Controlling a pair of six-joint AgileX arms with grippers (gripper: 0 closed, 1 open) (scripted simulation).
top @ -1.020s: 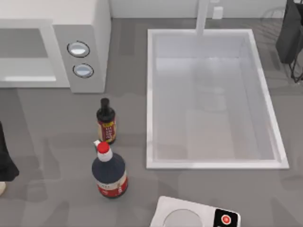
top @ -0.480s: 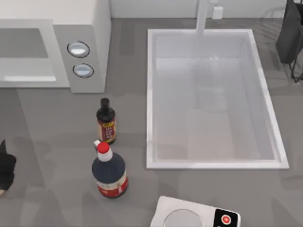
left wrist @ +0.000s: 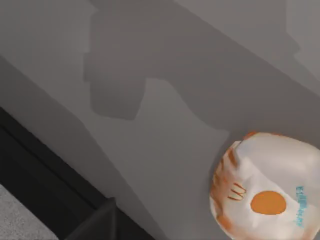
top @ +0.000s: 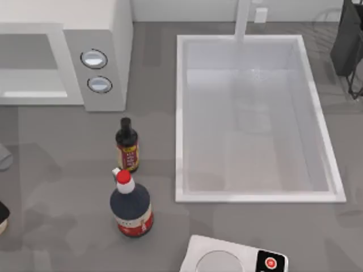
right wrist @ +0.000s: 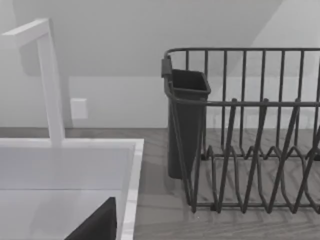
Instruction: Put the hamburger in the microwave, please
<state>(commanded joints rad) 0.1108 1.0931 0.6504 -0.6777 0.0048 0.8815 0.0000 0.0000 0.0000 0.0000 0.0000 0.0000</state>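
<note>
From above, the microwave (top: 62,56) stands at the far left of the tabletop (top: 68,147), its door open, the inside and two round knobs facing up toward the camera. Two dark sauce bottles stand in front of it: the slim bottle (top: 127,145) nearer the microwave and the red-capped bottle (top: 131,205) nearer the front edge. The white sink (top: 323,136) takes the right half, and a small kitchen scale (top: 233,258) sits at the front edge. At the left border a small dark bit with a pale sliver under it (top: 2,218) seems to be the left arm over the hamburger, but too little shows to be sure.

From the left wrist, the hamburger (left wrist: 265,187) lies wrapped on the grey tabletop with its orange patch up, untouched. A dark piece of the left claw (left wrist: 95,222) shows at the picture's edge; whether it is released or clenched I cannot tell.

From the right wrist, a dark dish rack (right wrist: 250,135) with its cutlery cup, the faucet (right wrist: 47,80) and the sink rim appear; the right arm looks parked by the sink, its claw's state unreadable.

The step in hand appears to be the approach to the hamburger. Next, the left claw must centre over it and close; the microwave door is already open.
</note>
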